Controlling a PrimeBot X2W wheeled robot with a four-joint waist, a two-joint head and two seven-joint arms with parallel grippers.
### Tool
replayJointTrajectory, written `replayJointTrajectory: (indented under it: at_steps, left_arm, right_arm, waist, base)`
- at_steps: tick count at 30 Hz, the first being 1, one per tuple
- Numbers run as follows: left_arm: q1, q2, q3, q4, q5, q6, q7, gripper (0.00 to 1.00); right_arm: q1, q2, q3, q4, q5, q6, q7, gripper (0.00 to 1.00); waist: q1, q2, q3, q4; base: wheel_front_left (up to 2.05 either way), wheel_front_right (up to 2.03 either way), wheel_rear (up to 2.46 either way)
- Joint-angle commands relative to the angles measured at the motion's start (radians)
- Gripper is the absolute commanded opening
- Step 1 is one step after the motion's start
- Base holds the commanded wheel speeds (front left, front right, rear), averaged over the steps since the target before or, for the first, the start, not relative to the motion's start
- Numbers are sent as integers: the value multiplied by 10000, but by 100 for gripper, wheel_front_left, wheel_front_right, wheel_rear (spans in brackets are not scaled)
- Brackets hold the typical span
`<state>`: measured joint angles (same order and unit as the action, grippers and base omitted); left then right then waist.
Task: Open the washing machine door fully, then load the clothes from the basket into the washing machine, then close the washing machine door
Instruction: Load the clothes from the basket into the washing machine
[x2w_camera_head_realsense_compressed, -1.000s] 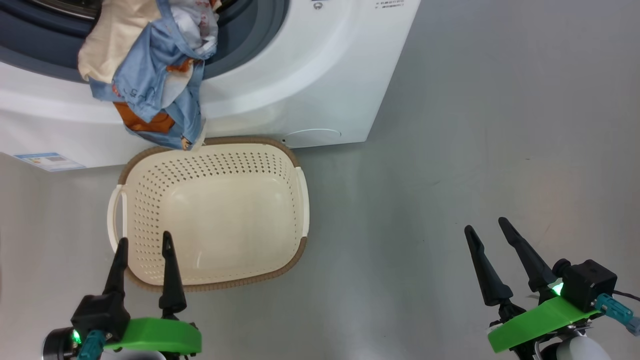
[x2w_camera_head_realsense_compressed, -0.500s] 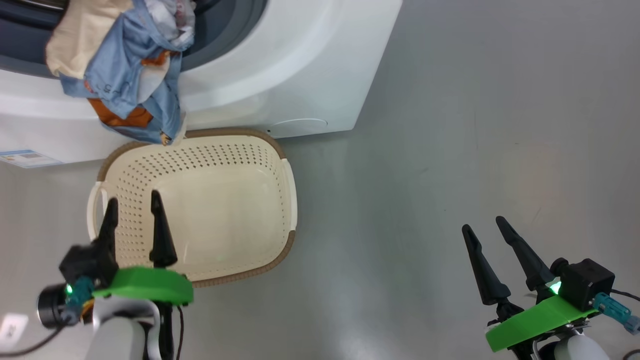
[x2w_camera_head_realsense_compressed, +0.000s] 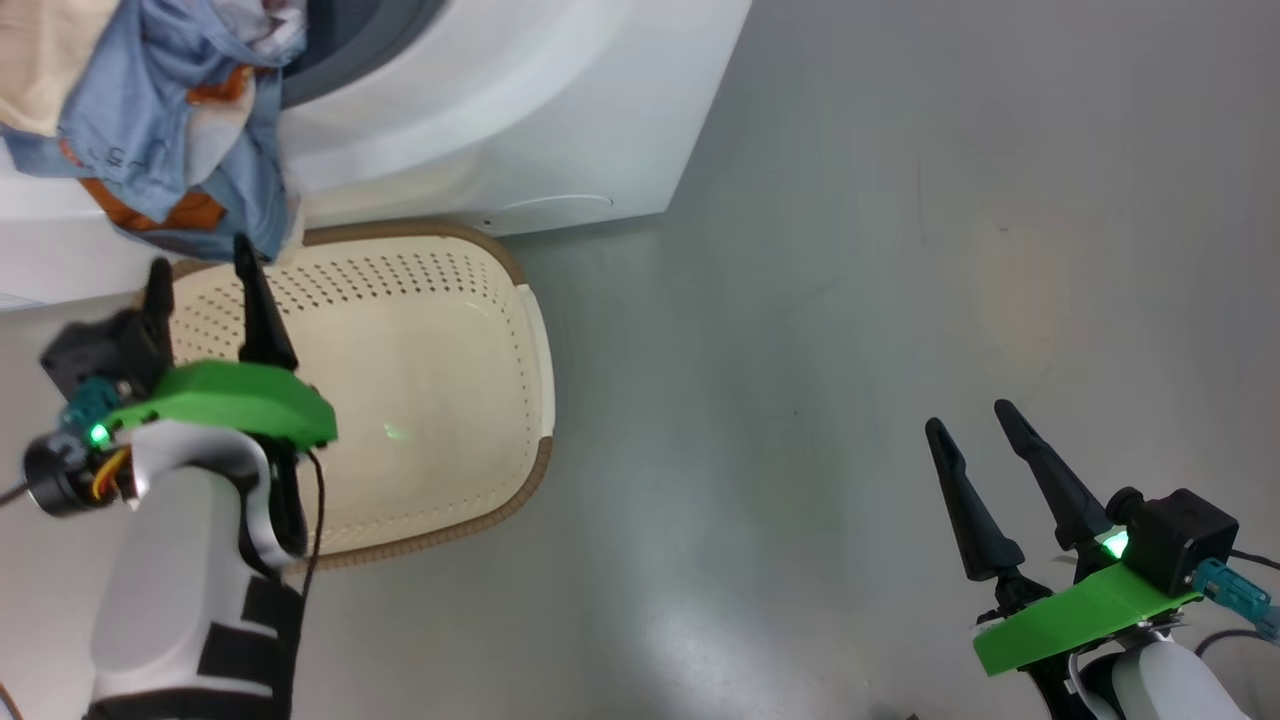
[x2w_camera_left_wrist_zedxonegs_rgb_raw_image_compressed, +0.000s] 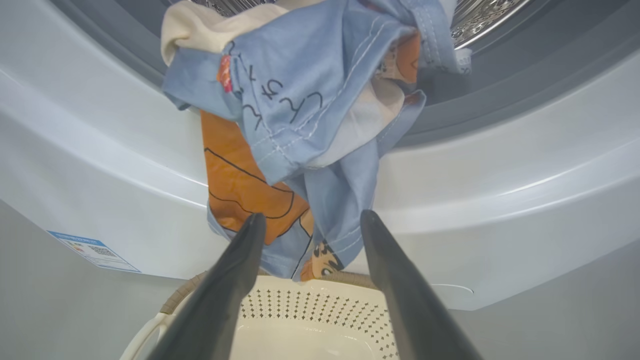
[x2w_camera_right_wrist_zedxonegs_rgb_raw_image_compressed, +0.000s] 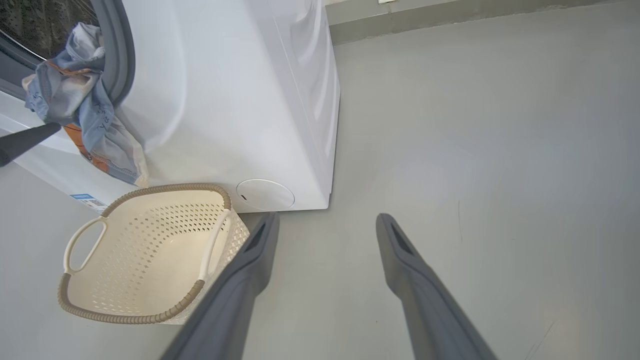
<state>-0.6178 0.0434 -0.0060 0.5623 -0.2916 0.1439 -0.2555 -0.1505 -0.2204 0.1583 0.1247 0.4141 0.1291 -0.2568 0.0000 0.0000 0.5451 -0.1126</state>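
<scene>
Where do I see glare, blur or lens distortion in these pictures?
Head view: soft glare on the floor, a green glint inside the basket. Left wrist view: near fingers blurred, the clothes sharp. Right wrist view: the washing machine edges look bowed, wide-angle.

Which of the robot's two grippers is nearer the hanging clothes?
The left gripper, fingers pointing at the clothes above the basket; the right gripper is over the floor, well away.

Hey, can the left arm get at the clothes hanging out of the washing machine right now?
Probably yes. The left gripper is open and points straight at the clothes, which are draped over the front of the washing machine just above the basket. Nothing stands between them.
</scene>
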Motion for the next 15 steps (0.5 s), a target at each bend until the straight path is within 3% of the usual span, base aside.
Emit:
replayJointTrajectory:
  at_steps: [1, 15]
  left_arm:
    - [-162, 237, 341, -84, -15, -31, -58, 100]
    - [-1716, 205, 1305, 1295, 338, -134, -61, 100]
  right_arm:
    - [-28, -140, 247, -232, -88, 16, -49, 100]
    - [-200, -273, 243, -376, -117, 16, -49, 100]
  waist:
    - [0, 0, 193, -155]
    - [0, 0, 981, -447]
  base:
    - [0, 0, 0]
    - [0, 0, 0]
